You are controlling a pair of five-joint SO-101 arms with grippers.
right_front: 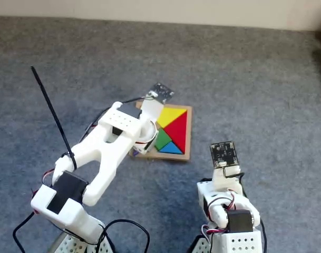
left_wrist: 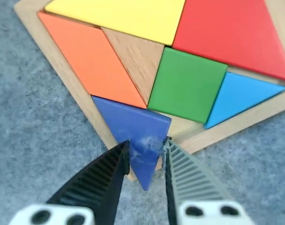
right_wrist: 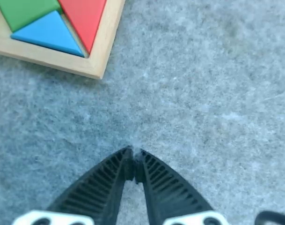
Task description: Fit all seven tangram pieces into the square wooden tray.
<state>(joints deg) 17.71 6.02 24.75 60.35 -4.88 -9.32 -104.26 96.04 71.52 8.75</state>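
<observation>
The square wooden tray [left_wrist: 65, 70] holds a yellow triangle [left_wrist: 119, 16], a red triangle [left_wrist: 226, 33], an orange parallelogram [left_wrist: 91, 56], a green square [left_wrist: 186, 84] and a light blue triangle [left_wrist: 236, 96]. A triangular patch of bare wood [left_wrist: 137, 58] lies between the orange and green pieces. My left gripper [left_wrist: 146, 146] is shut on a dark blue triangle [left_wrist: 133, 122], which lies across the tray's near rim with its tip over the carpet. In the high view the left arm [right_front: 113, 142] covers the tray's [right_front: 189, 132] left part. My right gripper [right_wrist: 133, 153] is shut and holds nothing, above the carpet short of the tray's corner [right_wrist: 105, 37].
Grey carpet [right_front: 244, 79] surrounds the tray on all sides. The right arm [right_front: 226, 205] sits folded at the lower right, apart from the tray. A black cable [right_front: 49, 110] rises from the left arm's base.
</observation>
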